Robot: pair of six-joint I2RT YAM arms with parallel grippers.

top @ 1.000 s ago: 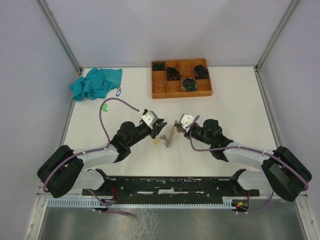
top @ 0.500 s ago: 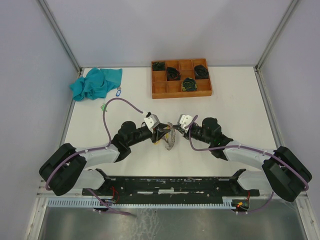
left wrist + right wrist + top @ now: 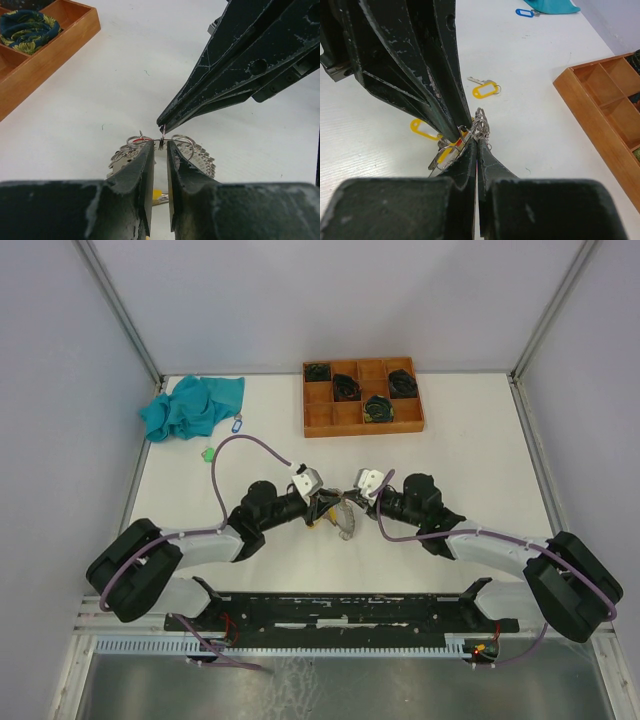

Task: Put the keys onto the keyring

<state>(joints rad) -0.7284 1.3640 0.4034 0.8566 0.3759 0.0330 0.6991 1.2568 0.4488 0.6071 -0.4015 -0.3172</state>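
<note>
Bench [image 3: 470, 455], white, items as found:

- Left end effector [image 3: 160, 145]: fingers set a narrow gap apart, tips on either side of a thin wire of the keyring [image 3: 183, 141]. Whether they grip it cannot be told.
- Right end effector [image 3: 476, 146]: fingers pressed together, pinching the keyring wire at their tips, meeting the left tips above the bench's near middle.
- Bunch of keys [image 3: 200, 162]: hanging on the keyring, just below both tips.
- Yellow-tagged key [image 3: 485, 90]: lying loose on the bench, near the bunch.
- Second yellow tag [image 3: 422, 127]: partly hidden behind the left fingers.
- Blue-tagged key [image 3: 237, 424]: beside the teal cloth [image 3: 193, 405], far left.
- Green tag [image 3: 208, 453]: left side.
- Wooden tray [image 3: 362, 426]: far edge, black coiled bundles [image 3: 379, 408] in several compartments.
</note>
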